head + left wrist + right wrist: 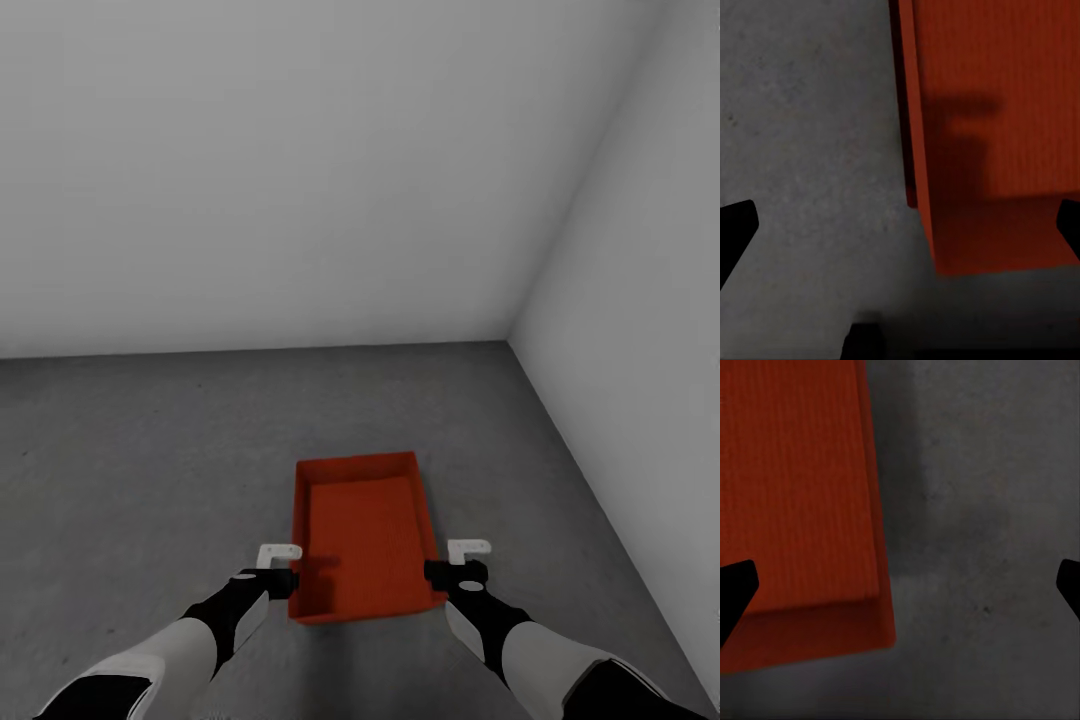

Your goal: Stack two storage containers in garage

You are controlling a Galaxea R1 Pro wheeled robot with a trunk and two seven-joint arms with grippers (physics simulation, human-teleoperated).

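Storage container [365, 535] is seen on the concrete floor [150, 450] near the corner, long axis pointing away, flanked by left gripper [280, 568] and right gripper [458, 562], both spread, nothing gripped.

Soft, even, dim overhead light; wrist views blurry, a claw's shadow falling inside the container [997, 112].

probably a bare garage corner: plain white walls [300, 170], mottled dark grey concrete floor [150, 450]
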